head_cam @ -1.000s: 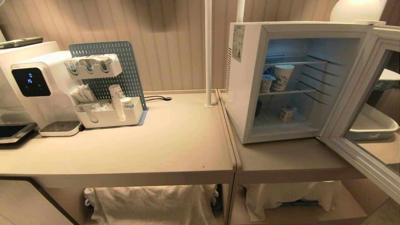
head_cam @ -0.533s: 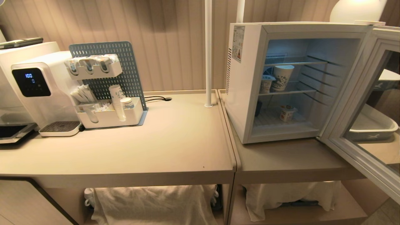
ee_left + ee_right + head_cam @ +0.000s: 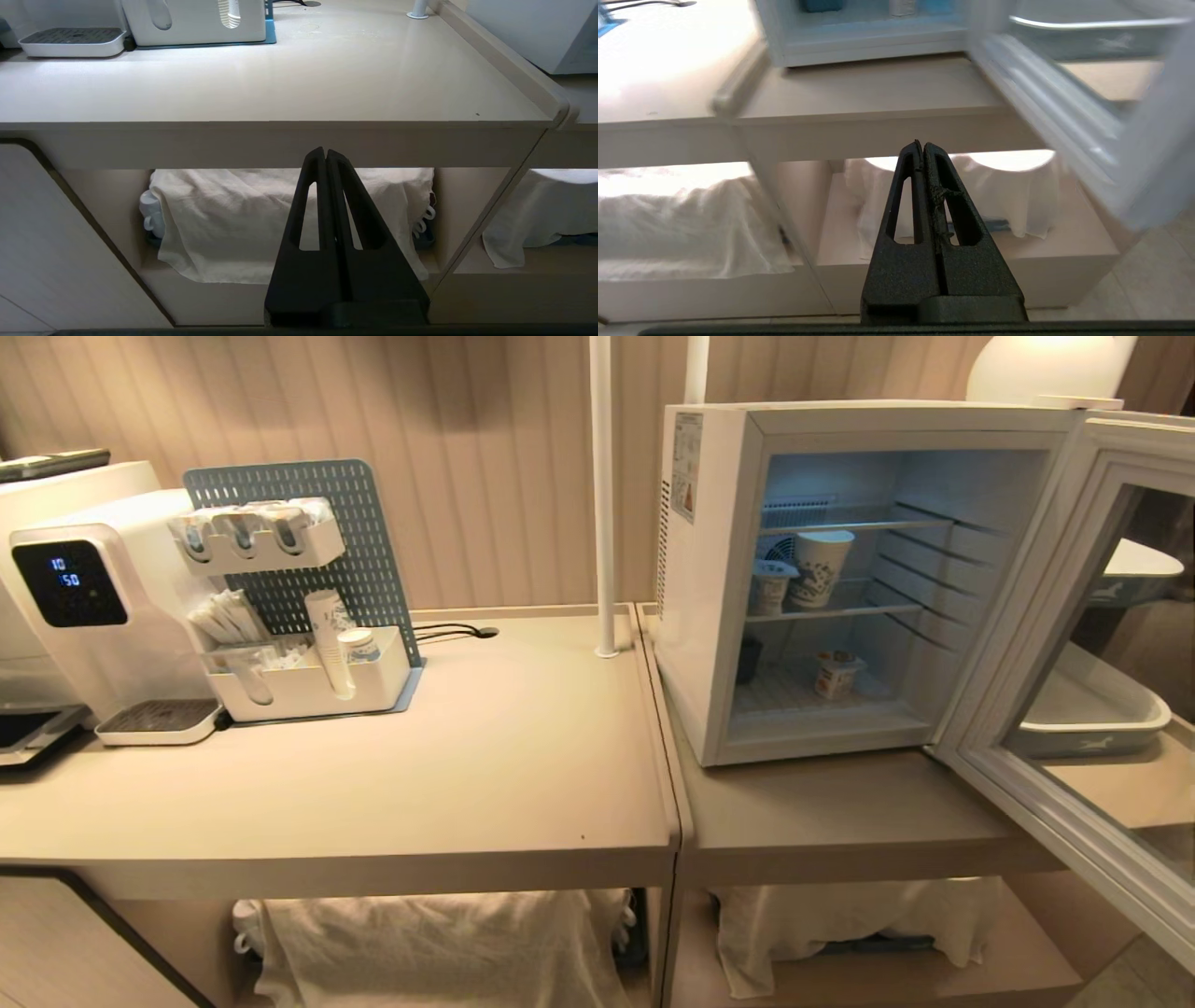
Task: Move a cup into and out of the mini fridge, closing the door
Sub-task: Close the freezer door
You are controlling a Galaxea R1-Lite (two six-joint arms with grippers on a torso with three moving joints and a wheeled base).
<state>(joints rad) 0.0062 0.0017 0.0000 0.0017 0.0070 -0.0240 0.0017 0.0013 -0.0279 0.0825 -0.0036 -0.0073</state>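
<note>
The white mini fridge (image 3: 705, 579) stands on the right counter with its door (image 3: 1083, 663) swung wide open to the right. On its middle wire shelf stands a tall patterned paper cup (image 3: 820, 567) with a smaller lidded cup (image 3: 771, 588) to its left. Another small cup (image 3: 834, 674) sits on the fridge floor. Neither arm shows in the head view. My left gripper (image 3: 325, 151) is shut and empty, low in front of the left counter's edge. My right gripper (image 3: 922, 144) is shut and empty, below the counter edge in front of the fridge (image 3: 859, 42).
A white water dispenser (image 3: 84, 607) and a blue pegboard organiser (image 3: 308, 607) holding stacked paper cups stand at the left. A white pole (image 3: 603, 495) rises between the counters. Cloth-covered items (image 3: 439, 943) fill the lower shelves. A grey tray (image 3: 1092, 709) shows beyond the door.
The whole head view has shifted slightly left, so the camera moved rightward. The dispenser's display digits changed. Nothing on the counters or in the fridge moved.
</note>
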